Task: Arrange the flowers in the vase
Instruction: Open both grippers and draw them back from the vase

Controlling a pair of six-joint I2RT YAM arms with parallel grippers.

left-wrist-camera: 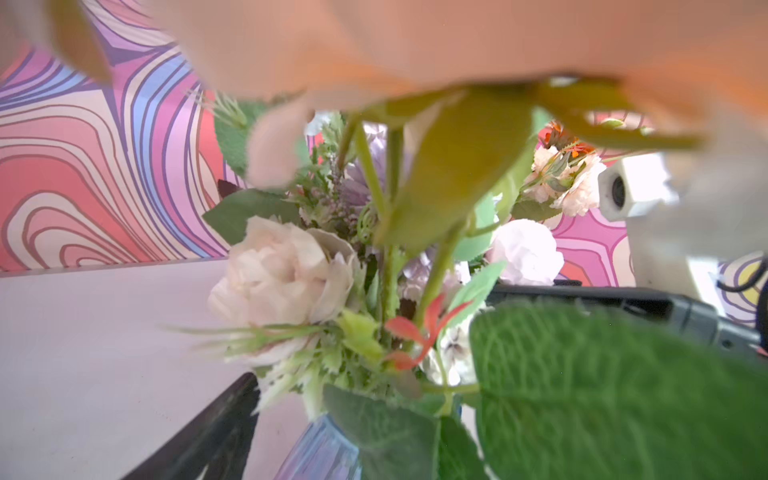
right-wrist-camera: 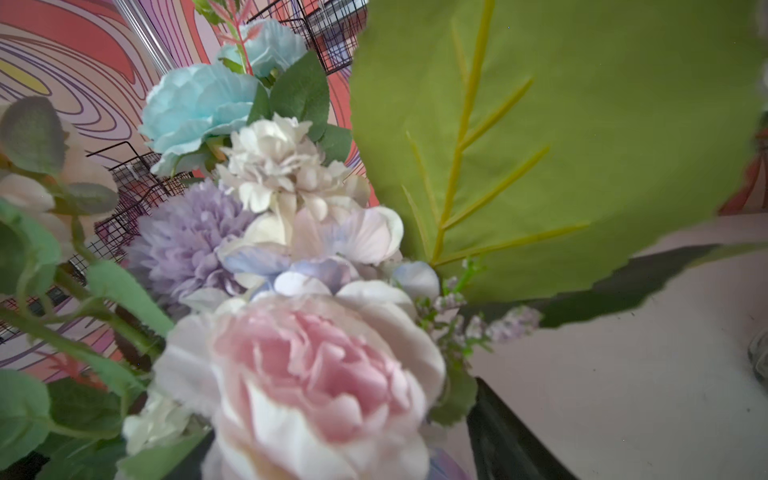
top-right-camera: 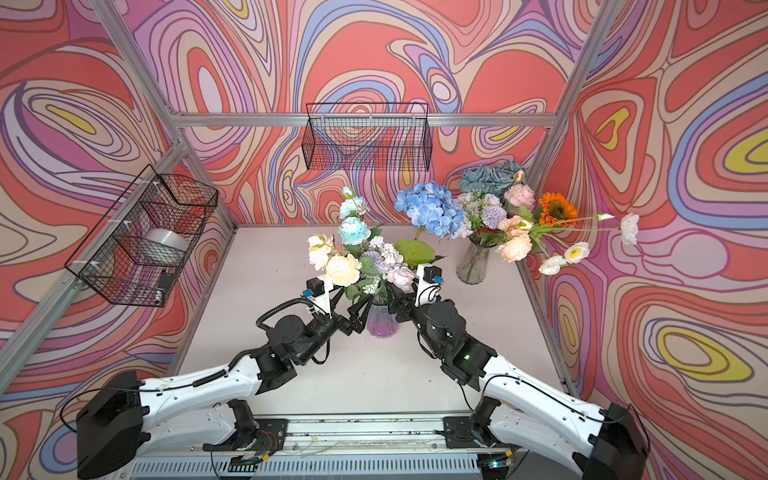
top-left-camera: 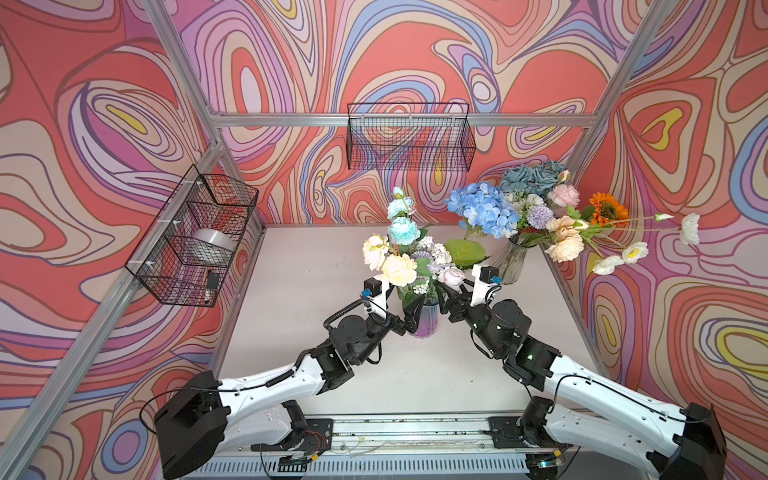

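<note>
A ribbed purple-blue vase (top-left-camera: 424, 322) (top-right-camera: 382, 322) stands mid-table and holds flowers (top-left-camera: 399, 268): cream, pale blue, lilac, white and pink blooms plus a big green leaf (top-left-camera: 465, 252). My left gripper (top-left-camera: 409, 318) is at the vase's neck from the left. It is open, and one dark finger (left-wrist-camera: 216, 432) stands apart from the vase (left-wrist-camera: 324, 453); the other is hidden by a leaf. My right gripper (top-left-camera: 444, 301) is at the neck from the right, also open. Its finger (right-wrist-camera: 507, 440) is clear of the pink bloom (right-wrist-camera: 316, 374).
A clear glass vase (top-left-camera: 509, 262) at the back right holds more flowers (top-left-camera: 484, 208), with long white-bloom stems reaching towards the right wall. A wire basket (top-left-camera: 409, 137) hangs on the back wall. Another wire basket (top-left-camera: 195, 237) on the left wall holds a silver roll.
</note>
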